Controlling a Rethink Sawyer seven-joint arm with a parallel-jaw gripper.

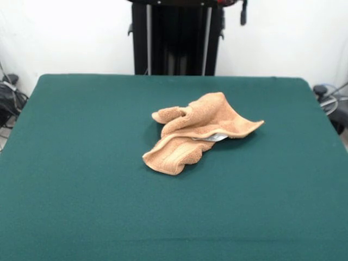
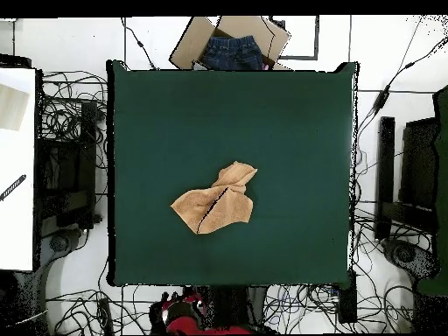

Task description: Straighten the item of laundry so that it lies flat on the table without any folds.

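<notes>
The towel (image 1: 196, 133) lies crumpled near the middle of the desk (image 1: 81, 163), a tan terry cloth bunched into several folds. In the front view one corner reaches out to the right as a flat pointed flap, lifted slightly off the green cloth with a shadow beneath it. A rolled lobe curls up at the upper left of the heap. The lower left part folds over itself and shows the woven band running along its edge. A small white tag peeks out from under the middle fold, just below the flap

From overhead the towel (image 2: 216, 203) sits a little below the centre of the desk (image 2: 289, 114), somewhat nearer the robot's side than the far side. Its shape there is a rough wedge: a broad pointed part toward the left and a narrower bunched part toward the upper right, with a dark crease cutting across the lower half. Green cloth surrounds it on every side, and it is well apart from all four edges

The red arm (image 2: 184, 317) shows overhead only at the bottom, drawn back past the desk's edge beside the base. The black pedestal (image 1: 175, 38) stands behind the far edge in the front view. Whether the gripper is spread or pressed together I cannot tell

A cardboard box (image 2: 229, 44) holding blue denim sits beyond the far edge in the overhead view
</notes>
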